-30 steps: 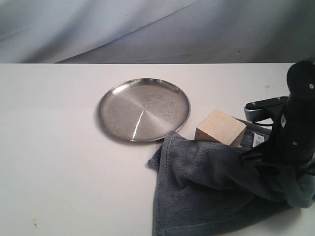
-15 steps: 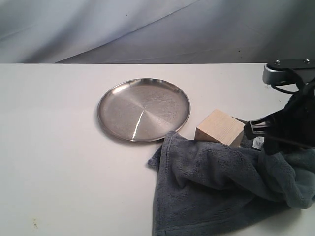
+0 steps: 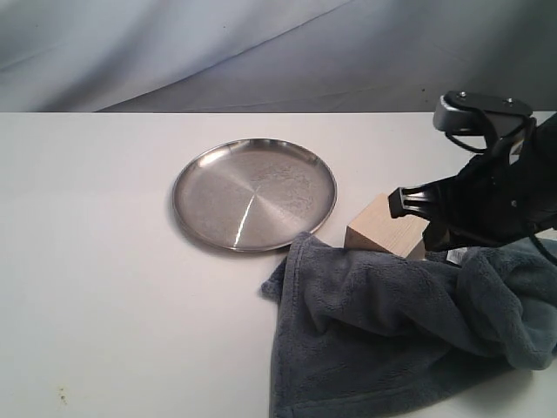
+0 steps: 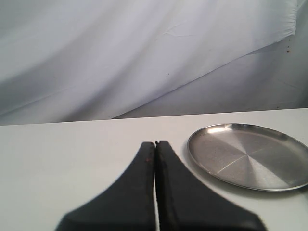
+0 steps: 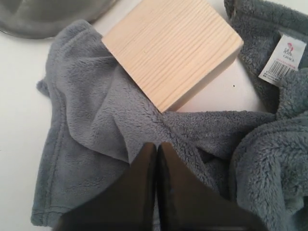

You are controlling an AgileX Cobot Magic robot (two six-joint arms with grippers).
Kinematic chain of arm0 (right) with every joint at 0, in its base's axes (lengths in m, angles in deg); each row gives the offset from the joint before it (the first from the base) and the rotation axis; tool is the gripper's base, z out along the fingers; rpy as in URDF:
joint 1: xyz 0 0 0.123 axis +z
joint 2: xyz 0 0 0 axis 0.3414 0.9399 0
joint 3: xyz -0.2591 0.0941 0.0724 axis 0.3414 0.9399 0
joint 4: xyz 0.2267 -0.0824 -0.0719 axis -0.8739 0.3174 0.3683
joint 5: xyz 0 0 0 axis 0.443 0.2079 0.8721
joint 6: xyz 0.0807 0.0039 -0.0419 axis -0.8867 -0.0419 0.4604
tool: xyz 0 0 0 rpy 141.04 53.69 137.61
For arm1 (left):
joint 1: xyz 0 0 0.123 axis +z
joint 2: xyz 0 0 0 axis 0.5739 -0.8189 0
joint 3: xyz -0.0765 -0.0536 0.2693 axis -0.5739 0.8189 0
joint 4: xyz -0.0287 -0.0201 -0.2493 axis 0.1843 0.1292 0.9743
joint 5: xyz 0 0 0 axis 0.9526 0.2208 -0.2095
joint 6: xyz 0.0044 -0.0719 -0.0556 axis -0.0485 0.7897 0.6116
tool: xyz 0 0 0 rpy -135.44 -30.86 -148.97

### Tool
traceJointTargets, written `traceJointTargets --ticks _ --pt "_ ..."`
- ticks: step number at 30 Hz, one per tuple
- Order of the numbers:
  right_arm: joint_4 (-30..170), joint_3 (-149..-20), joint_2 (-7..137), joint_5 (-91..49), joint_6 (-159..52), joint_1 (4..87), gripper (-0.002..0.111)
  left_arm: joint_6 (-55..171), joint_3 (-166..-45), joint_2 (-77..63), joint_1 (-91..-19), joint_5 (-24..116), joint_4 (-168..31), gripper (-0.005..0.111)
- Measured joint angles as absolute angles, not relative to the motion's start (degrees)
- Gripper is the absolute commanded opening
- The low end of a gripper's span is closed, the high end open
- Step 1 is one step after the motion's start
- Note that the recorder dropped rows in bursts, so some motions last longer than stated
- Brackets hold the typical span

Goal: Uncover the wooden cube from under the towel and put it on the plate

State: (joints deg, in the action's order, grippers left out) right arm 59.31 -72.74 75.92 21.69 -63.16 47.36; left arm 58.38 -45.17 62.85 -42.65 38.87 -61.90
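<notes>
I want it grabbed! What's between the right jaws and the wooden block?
A rumpled fold of the towel lies there, seen in the right wrist view.

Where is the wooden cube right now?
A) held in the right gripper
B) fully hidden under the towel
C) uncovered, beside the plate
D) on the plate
C: the wooden cube sits bare next to the plate, with the towel bunched beside it.

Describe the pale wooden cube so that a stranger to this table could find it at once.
On the white table, find the round silvery steel plate. To its right in the exterior view, the pale wooden cube sits at the far edge of a crumpled blue-grey fleece towel. It alone is sharp-edged and light tan with straight grain.
</notes>
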Motion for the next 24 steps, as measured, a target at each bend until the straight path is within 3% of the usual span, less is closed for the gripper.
traceJointTargets --ticks 12,24 --pt "58.9 -72.7 82.9 20.4 -62.7 48.0 0.000 58.4 -45.2 62.8 -42.7 38.9 -61.9 0.000" --pt "58.9 -72.7 87.5 20.0 -62.7 55.4 0.000 58.4 -45.2 62.8 -42.7 38.9 -61.9 0.000"
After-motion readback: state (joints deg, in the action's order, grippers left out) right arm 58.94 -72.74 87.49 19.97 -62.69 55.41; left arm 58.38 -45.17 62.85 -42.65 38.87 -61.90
